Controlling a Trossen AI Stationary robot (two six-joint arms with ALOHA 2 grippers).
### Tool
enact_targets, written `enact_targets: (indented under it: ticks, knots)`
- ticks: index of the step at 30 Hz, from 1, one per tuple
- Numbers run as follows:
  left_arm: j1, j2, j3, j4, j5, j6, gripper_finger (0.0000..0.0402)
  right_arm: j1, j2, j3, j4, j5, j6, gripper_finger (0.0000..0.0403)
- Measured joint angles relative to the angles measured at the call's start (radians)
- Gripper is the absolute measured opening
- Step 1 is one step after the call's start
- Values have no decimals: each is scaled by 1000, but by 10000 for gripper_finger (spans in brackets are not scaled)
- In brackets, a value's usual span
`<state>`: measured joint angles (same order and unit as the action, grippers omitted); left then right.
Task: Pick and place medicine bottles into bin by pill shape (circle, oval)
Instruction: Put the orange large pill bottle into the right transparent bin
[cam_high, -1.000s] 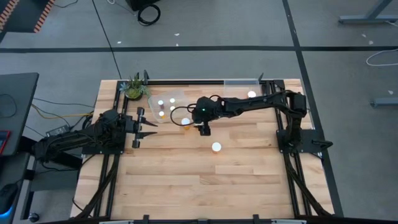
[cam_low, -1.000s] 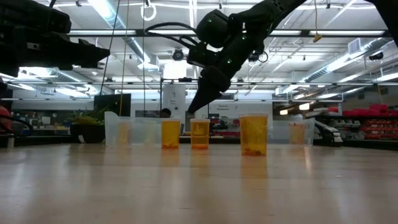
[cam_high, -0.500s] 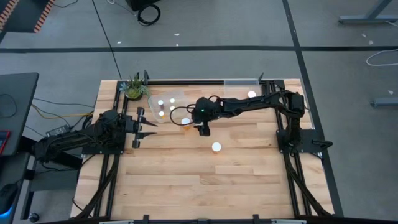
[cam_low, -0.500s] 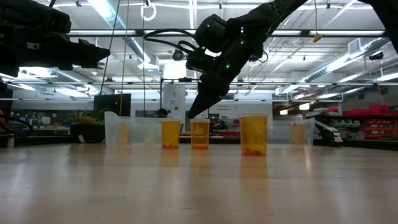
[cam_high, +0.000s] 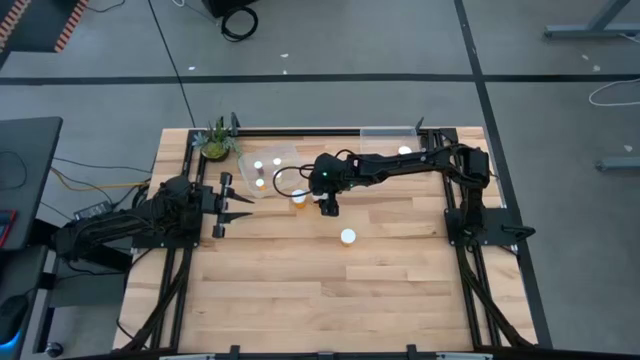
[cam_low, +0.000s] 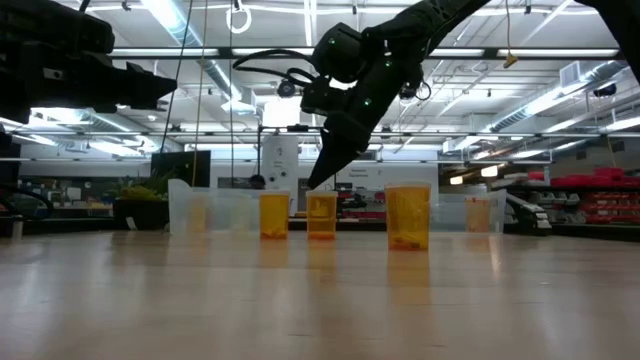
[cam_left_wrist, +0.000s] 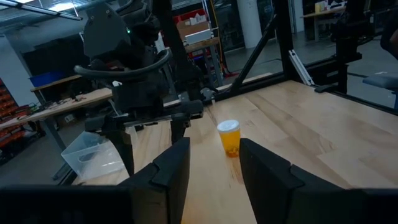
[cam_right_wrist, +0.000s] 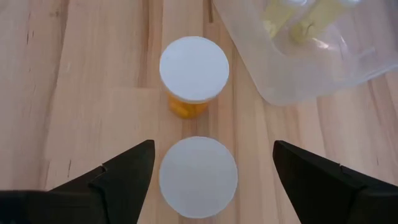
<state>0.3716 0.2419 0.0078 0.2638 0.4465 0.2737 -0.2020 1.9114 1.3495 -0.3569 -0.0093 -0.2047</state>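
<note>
- Wooden table (cam_high: 300, 290): right gripper (cam_right_wrist: 198, 180) hangs wide open, empty, straddling a white-capped bottle (cam_right_wrist: 198, 176) beside the clear bin (cam_right_wrist: 311, 50)
- Step: approach; next, lower and close
- Left gripper (cam_left_wrist: 211, 162) waits, part-open, empty

Right pincer (cam_high: 330, 207) moves slightly toward the table's far edge, away from the lone white-capped orange translucent bottle (cam_high: 347, 237) in mid-table. Its fingers, spread wide, now hang above a white-capped orange bottle (cam_right_wrist: 198, 177) near the clear plastic bin (cam_high: 262, 170). In the low view the arm sits marginally lower.
</note>
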Motion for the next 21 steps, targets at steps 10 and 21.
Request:
enact_targets:
  ticks: [10,21]
  knots:
    - [0,0,0,0,0,0,143,-9,0,0,1,-32,-14,335]
    - [0,0,0,0,0,0,147,2,0,-22,8,-52,-26,335]
